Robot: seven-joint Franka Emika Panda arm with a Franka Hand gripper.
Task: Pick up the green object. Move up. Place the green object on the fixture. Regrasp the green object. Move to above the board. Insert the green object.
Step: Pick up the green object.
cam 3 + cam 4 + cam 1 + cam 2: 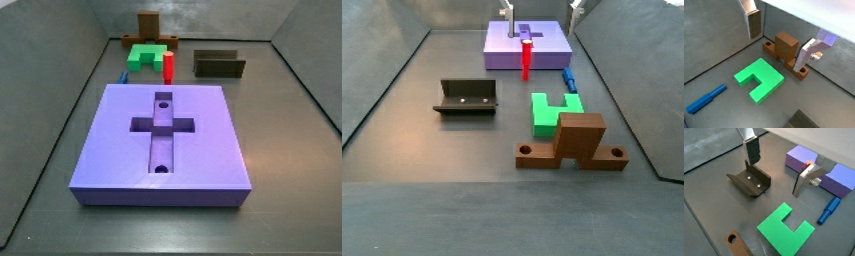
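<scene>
Above the floor we see our gripper [777, 170] hanging with fingers spread and empty, the green object [785, 231] lying flat below, near the fixture [750, 180].

Dull grey matte floor [422, 120], scuffed in places, bounded by low grey side walls [54, 90]; soft, even light overhead.

pincer [777, 172] above floor between green object [785, 230] and fixture [750, 182].
</scene>
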